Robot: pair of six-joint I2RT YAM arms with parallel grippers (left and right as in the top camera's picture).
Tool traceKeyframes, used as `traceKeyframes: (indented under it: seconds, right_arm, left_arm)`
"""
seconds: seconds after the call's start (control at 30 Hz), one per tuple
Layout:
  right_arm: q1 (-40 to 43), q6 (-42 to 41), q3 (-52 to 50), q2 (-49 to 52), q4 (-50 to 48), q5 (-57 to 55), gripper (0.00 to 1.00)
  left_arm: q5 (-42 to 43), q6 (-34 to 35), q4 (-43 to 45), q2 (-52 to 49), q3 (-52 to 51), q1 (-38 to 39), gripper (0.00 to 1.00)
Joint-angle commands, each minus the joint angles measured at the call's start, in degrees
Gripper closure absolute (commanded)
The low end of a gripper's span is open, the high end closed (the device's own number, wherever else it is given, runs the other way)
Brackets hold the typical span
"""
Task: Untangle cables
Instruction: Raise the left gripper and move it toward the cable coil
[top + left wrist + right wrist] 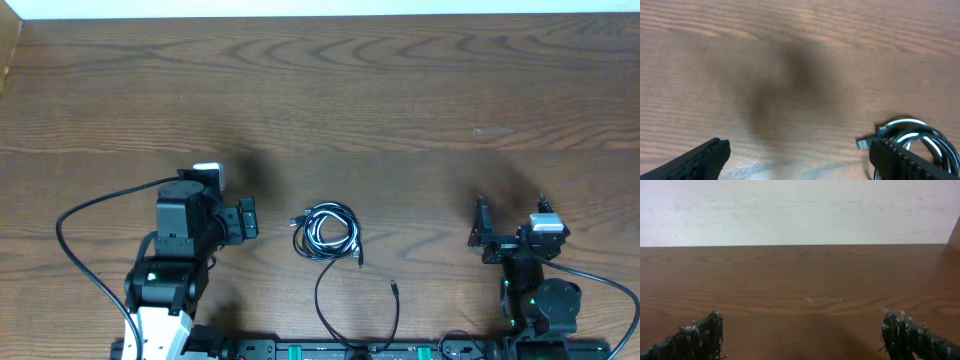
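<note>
Cables (325,230) lie coiled and untouched on the worktop (400,100) between your wide-open left gripper (249,219) and equally wide right gripper (478,226); untangling not yet begun, you likely next grasp a loose end.

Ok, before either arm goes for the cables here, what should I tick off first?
1. Left gripper open and empty: ok.
2. Right gripper open and empty: ok.
3. Cables in the overhead view, lying apart from both grippers: ok.
4. Cables in the left wrist view: ok, at the lower right edge, partly behind a finger.
5. Cables in the right wrist view: not ok, only table shows.
6. How the strands cross inside the tangle: cannot tell.
</note>
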State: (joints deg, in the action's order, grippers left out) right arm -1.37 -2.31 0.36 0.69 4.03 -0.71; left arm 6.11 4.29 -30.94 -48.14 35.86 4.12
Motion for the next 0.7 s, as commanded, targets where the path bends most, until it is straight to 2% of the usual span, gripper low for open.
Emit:
traceKeyframes:
  seconds: [0.0, 0.3, 0.67]
  right_arm:
    - [-0.3, 0.7, 0.0, -0.3, 0.3, -0.4, 0.01]
    - [-0.3, 0.7, 0.0, -0.3, 0.3, -0.4, 0.01]
    - [-0.3, 0.7, 0.0, -0.3, 0.3, -0.4, 0.01]
  left_arm:
    - [0.9, 0.1, -2.1, -1.7, 3.5, -0.2, 0.06]
    - [0.9, 0.1, -7.7, -6.8, 8.4, -0.2, 0.06]
    - [1.4, 0.1, -9.2, -9.9, 9.8, -0.2, 0.06]
